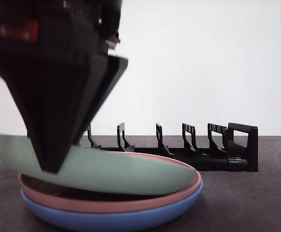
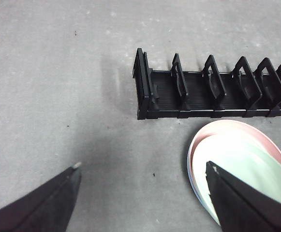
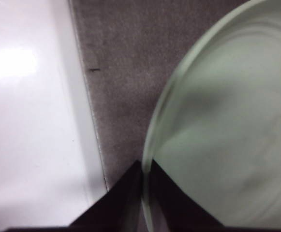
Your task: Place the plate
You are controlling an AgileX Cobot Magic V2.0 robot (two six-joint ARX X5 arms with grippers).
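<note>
The right gripper (image 1: 51, 166) pinches the green plate's (image 1: 111, 171) rim, tilting it up off the pink plate (image 1: 179, 193) and blue plate (image 1: 130, 220). The rack (image 1: 203, 150) stands behind. The left gripper (image 2: 142, 176) hangs wide open, idle.

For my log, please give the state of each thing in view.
Pale green plate: tilted, one edge lifted, gripped at its rim.
Pink plate: stacked on the blue one.
Blue plate: flat on the table.
Black slotted rack: empty.
Right gripper: shut on the rim.
Left gripper: open.
</note>
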